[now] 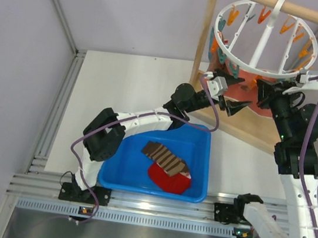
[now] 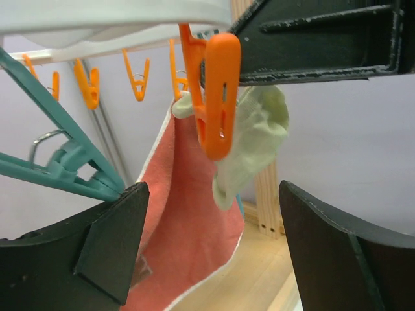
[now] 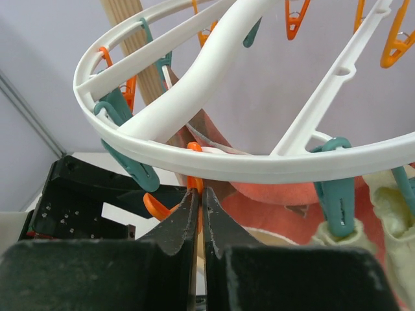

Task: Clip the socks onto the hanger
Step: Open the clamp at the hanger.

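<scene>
The white ring hanger (image 1: 259, 68) hangs from a wooden bar, rimmed with orange and teal clothespins. Its rim also shows in the right wrist view (image 3: 227, 165) and in the left wrist view (image 2: 97, 19). A brown striped sock (image 1: 165, 157) and a red sock (image 1: 168, 180) lie in the blue bin (image 1: 205, 138). My left gripper (image 1: 233, 100) (image 2: 211, 194) is open and empty just below the ring, facing an orange clothespin (image 2: 217, 97). My right gripper (image 1: 262, 90) (image 3: 200, 194) is shut on that orange clothespin (image 3: 196, 170) under the rim.
A salmon-pink cloth (image 2: 194, 233) with a pale edge (image 2: 256, 142) hangs behind the orange clothespin between my grippers. The wooden frame stand (image 1: 205, 36) holds the hanger; its base board lies behind the bin. A metal rail runs along the table's left edge (image 1: 59, 111).
</scene>
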